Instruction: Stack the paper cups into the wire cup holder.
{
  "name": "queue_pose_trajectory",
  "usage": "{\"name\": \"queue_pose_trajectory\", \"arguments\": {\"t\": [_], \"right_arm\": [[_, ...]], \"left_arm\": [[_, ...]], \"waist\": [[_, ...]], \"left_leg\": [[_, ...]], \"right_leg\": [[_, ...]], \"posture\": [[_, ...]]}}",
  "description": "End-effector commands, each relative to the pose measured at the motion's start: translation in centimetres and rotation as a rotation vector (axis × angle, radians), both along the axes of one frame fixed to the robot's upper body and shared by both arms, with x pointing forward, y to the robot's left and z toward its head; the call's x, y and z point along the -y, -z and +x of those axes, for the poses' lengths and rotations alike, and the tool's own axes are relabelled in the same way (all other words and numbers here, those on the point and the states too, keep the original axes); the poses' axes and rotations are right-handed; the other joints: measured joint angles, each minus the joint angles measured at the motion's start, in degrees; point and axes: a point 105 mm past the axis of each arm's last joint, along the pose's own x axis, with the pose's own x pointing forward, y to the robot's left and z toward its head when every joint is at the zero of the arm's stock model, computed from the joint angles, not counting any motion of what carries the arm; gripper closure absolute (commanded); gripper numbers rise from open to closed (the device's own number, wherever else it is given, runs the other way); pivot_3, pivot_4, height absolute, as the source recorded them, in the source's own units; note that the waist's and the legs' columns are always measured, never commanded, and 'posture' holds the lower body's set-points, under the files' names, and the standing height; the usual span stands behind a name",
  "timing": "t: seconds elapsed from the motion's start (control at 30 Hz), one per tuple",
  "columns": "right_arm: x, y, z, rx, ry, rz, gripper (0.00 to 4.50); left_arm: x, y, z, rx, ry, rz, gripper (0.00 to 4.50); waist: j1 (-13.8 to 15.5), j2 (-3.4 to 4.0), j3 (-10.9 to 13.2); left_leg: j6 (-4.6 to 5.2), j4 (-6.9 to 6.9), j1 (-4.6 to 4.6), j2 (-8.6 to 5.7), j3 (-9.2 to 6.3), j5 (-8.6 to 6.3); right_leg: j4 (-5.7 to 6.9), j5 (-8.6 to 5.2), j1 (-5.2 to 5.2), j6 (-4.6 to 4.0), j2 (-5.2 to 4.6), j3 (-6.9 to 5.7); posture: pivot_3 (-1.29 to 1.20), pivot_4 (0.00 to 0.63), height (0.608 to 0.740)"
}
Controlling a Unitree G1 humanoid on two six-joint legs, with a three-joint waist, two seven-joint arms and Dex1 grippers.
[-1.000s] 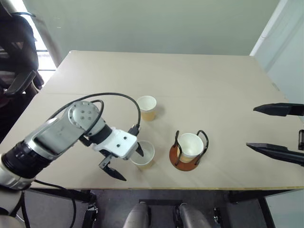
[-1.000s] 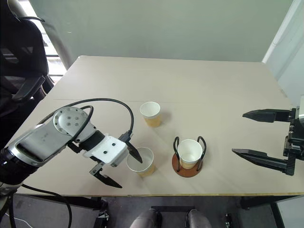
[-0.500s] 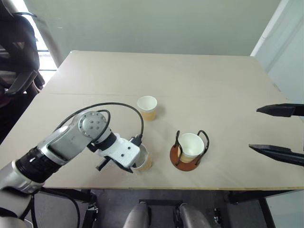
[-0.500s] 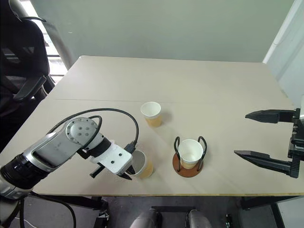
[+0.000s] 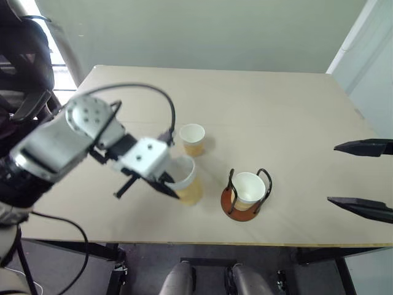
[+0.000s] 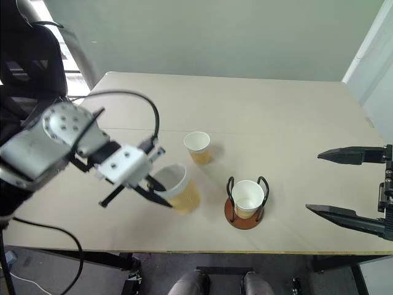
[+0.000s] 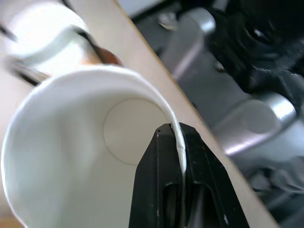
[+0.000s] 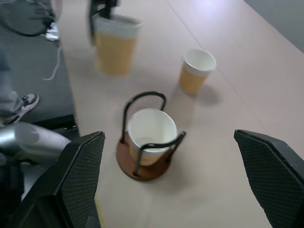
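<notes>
Pinching the rim of one paper cup [image 5: 185, 180] between my left gripper [image 5: 167, 182] fingers, one inside the wall and one outside, I hold it tilted above the table [image 5: 276, 117], just beside the wire cup holder [image 5: 244, 195]. That holder has a cup [image 5: 248, 188] seated in it; another cup [image 5: 192, 139] stands behind. My right gripper [image 5: 362, 178] hangs spread wide, well apart, touching nothing.
</notes>
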Motion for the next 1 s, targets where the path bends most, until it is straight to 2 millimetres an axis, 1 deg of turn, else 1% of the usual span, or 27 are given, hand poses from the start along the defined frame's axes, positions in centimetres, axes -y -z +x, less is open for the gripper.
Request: {"name": "queue_pose_trajectory", "arguments": {"t": [0.03,0.1,0.17,0.27,0.4,0.5,0.67,0.73,0.9,1.0], "right_arm": [[0.1,-0.8,-0.3,0.06,0.0,-0.007,0.0],[0.0,-0.8,-0.2,0.075,0.003,-0.004,0.0],[-0.1,-0.9,-0.2,0.091,0.007,-0.002,0.0],[-0.3,-0.9,-0.3,0.1,0.01,-0.007,0.0],[-0.4,-0.9,-0.6,0.109,0.029,-0.017,0.0],[-0.4,-0.9,-0.8,0.117,0.048,-0.028,0.0],[-0.6,-0.9,-1.1,0.127,0.065,-0.029,0.0],[-0.6,-0.8,-1.2,0.127,0.079,-0.035,0.0],[-0.7,-0.8,-1.3,0.132,0.09,-0.035,0.0],[-0.7,-0.6,-1.3,0.13,0.103,-0.034,0.0]], "left_arm": [[1.4,-3.2,0.9,0.074,0.081,-0.075,4.45],[2.6,-4.4,1.8,0.133,0.118,-0.096,4.45],[4.0,-4.7,2.2,0.16,0.175,-0.098,4.45],[6.1,-4.6,2.4,0.168,0.247,-0.09,4.45],[8.2,-3.8,3.4,0.201,0.299,-0.047,4.45],[9.7,-3.1,2.9,0.202,0.38,-0.029,4.45],[10.8,-2.4,3.1,0.214,0.429,0.001,4.45],[11.3,-2.2,2.8,0.215,0.461,0.005,4.45],[11.6,-1.6,2.7,0.213,0.487,0.03,4.45],[11.9,-1.4,2.1,0.202,0.517,0.026,4.45]], "waist": [[0.07,-0.01,0.0],[0.25,-0.02,0.01],[0.21,-0.02,0.01],[0.19,-0.01,0.01],[0.21,-0.03,0.03],[0.29,-0.05,0.04],[0.37,-0.04,0.04],[0.38,-0.05,0.04],[0.38,-0.04,0.04],[0.38,-0.04,0.04]], "left_leg": [[0.0,0.01,0.0,0.0,0.0,0.0],[0.02,0.05,-0.02,-0.01,0.0,0.0],[0.08,0.08,-0.05,-0.02,0.02,-0.02],[0.19,0.11,-0.04,-0.04,0.11,-0.12],[0.29,0.13,-0.07,-0.04,0.2,-0.2],[0.36,0.14,-0.1,-0.05,0.27,-0.26],[0.54,0.23,-0.1,-0.06,0.53,-0.39],[0.6,0.3,-0.1,-0.06,0.61,-0.42],[0.82,0.57,-0.1,-0.07,0.79,-0.57],[0.9,0.79,-0.1,-0.07,0.82,-0.65]], "right_leg": [[-0.01,-0.01,0.0,-0.02,0.0,0.0],[0.0,0.0,0.03,0.01,-0.01,0.01],[-0.03,0.07,0.02,0.12,-0.02,0.04],[-0.06,0.04,0.06,0.28,-0.05,0.08],[-0.06,0.0,0.09,0.49,-0.08,0.09],[-0.1,-0.05,0.11,0.6,-0.11,0.09],[-0.12,-0.17,0.15,0.8,-0.22,0.15],[-0.1,-0.2,0.16,0.87,-0.25,0.17],[-0.08,-0.2,0.21,1.02,-0.32,0.24],[-0.06,-0.2,0.28,1.07,-0.34,0.24]], "posture": [[0.0,0.15,0.74],[0.0,0.15,0.74],[0.0,0.15,0.74],[0.0,0.15,0.74],[0.0,0.15,0.74],[0.0,0.15,0.74],[0.0,0.15,0.74],[0.0,0.15,0.74],[0.0,0.15,0.74],[0.0,0.15,0.74]]}}
